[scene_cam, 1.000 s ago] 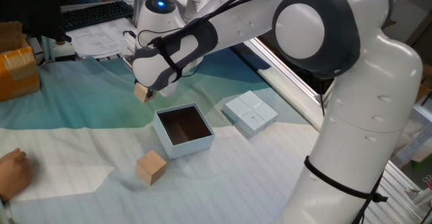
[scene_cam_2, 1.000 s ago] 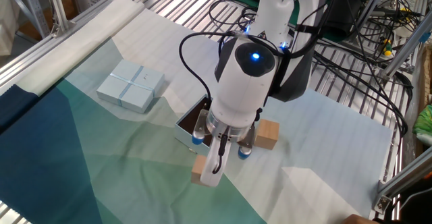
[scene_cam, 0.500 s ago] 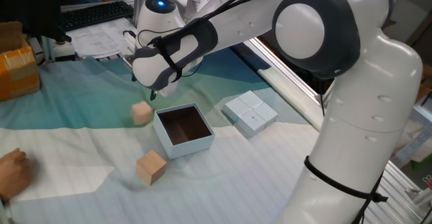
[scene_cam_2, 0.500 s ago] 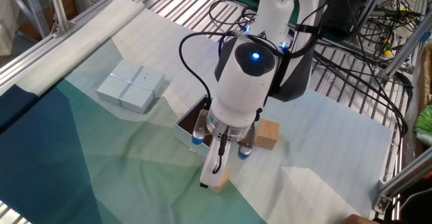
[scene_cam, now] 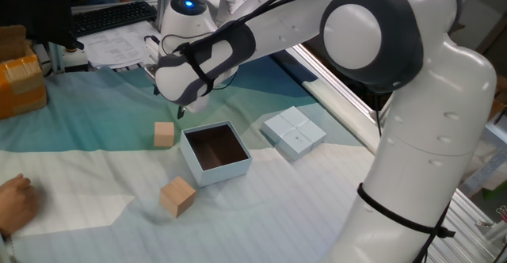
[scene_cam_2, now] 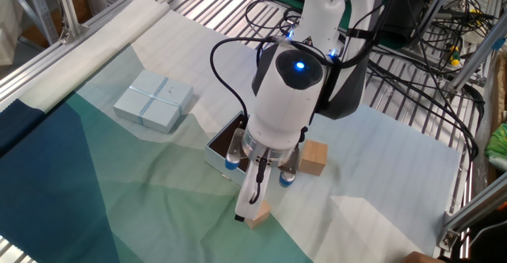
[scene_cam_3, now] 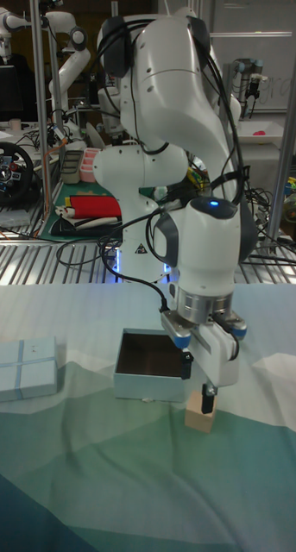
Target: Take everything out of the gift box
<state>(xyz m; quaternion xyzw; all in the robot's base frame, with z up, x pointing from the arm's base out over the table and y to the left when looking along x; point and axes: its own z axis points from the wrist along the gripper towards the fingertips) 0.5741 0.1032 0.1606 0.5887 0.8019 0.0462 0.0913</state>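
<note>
Beside gift box — unmarked cube

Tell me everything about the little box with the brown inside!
The gift box is small, square and looks like pale blue-white cardboard, with low walls and a dark brown inside. It sits upright and open on the cloth, and nothing can be seen in it. One wooden cube lies just beside it and another rests a little off its corner, neither touching. Its flat pale lid lies apart. The gripper hangs beside it.
</note>
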